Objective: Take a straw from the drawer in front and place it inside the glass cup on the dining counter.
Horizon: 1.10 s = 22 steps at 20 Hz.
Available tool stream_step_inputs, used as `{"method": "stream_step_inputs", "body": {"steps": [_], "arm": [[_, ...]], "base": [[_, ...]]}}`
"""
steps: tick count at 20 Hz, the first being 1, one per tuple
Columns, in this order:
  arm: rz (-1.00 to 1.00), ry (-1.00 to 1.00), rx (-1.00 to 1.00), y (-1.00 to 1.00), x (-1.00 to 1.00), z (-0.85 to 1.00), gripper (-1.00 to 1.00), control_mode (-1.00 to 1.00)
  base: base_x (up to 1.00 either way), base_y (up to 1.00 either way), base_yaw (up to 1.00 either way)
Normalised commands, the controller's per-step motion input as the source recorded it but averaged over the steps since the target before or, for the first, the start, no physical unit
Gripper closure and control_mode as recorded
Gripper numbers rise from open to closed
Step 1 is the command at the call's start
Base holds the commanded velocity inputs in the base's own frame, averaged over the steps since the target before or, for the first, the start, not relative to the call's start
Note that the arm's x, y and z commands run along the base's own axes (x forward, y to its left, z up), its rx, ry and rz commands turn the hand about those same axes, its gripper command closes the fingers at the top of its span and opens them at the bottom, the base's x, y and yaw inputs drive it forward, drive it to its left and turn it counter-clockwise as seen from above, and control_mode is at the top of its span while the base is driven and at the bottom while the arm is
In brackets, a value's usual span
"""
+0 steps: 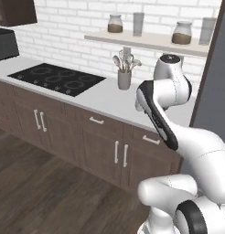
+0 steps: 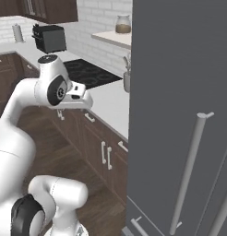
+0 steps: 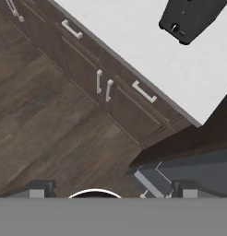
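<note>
Two shallow dark brown drawers with short silver bar handles sit under the pale worktop, and both are shut. The right drawer is the one closer to my arm; the left drawer lies further along. My gripper hangs high above the wooden floor, facing down at the cabinet fronts, open and holding nothing. Its fingertips stand far apart. The straw is hidden. The glass cup and the dining counter are out of view.
A tall grey fridge stands hard on the right, ending the worktop. A black cooktop, a utensil holder and a shelf of jars lie behind. Two cabinet doors hang below the drawers.
</note>
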Motion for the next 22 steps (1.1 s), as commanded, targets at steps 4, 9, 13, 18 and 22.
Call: {"method": "stream_step_inputs", "body": {"steps": [4, 9, 13, 18, 22], "arm": [[-0.02, -0.02, -0.3, 0.39, 0.08, -0.52, -1.0, -1.0], [0.0, 0.0, -0.3, 0.38, 0.24, -0.8, -1.0, -1.0], [0.0, -0.02, -0.29, 0.07, 0.27, -0.76, -1.0, -1.0], [-0.03, 0.0, -0.25, -0.01, 0.4, -0.6, -1.0, -1.0], [-0.09, 0.0, -0.25, -0.15, 0.39, -0.52, -1.0, -1.0]], "base": [[0.0, 0.0, 0.0], [0.0, 0.0, 0.0], [0.0, 0.0, 0.0], [0.0, 0.0, 0.0], [0.0, 0.0, 0.0]]}}
